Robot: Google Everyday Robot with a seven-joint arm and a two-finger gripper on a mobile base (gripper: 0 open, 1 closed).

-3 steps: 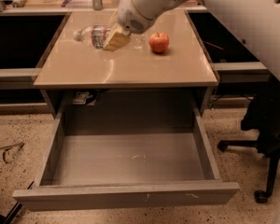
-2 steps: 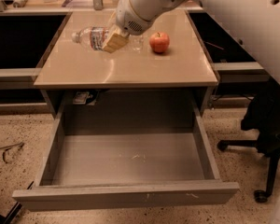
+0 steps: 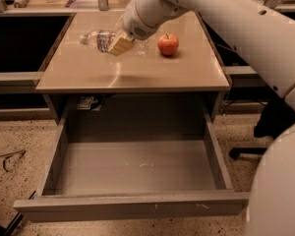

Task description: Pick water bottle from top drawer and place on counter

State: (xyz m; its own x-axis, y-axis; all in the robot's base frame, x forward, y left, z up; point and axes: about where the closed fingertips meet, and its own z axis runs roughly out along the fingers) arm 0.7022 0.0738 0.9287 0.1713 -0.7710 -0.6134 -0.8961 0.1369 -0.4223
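The gripper [image 3: 120, 44] was found over the rear left part of the counter [image 3: 137, 73], clenched on the water bottle [image 3: 99, 39]. One tan finger pad [image 3: 122, 46] lay across the bottle's body just right of the label; the opposite finger was hidden behind the bottle. The bottle lay nearly horizontal, its white cap [image 3: 82, 37] pointing left and its base sticking out to the right of the gripper's fingers. Whether it touched the counter surface or was held just above it could not be determined. The label was a dark band showing red and blue; no writing on it could be read. A red apple [image 3: 167, 44] stood upright on the counter just to the right of the gripper, apart from the bottle. The white arm [image 3: 226, 18] reached in from the upper right. The top drawer [image 3: 132, 206] stood pulled fully out below the counter, its grey bottom exposed. A small light tag [image 3: 87, 102] showed in the recess under the counter's left front edge; its marks were illegible.
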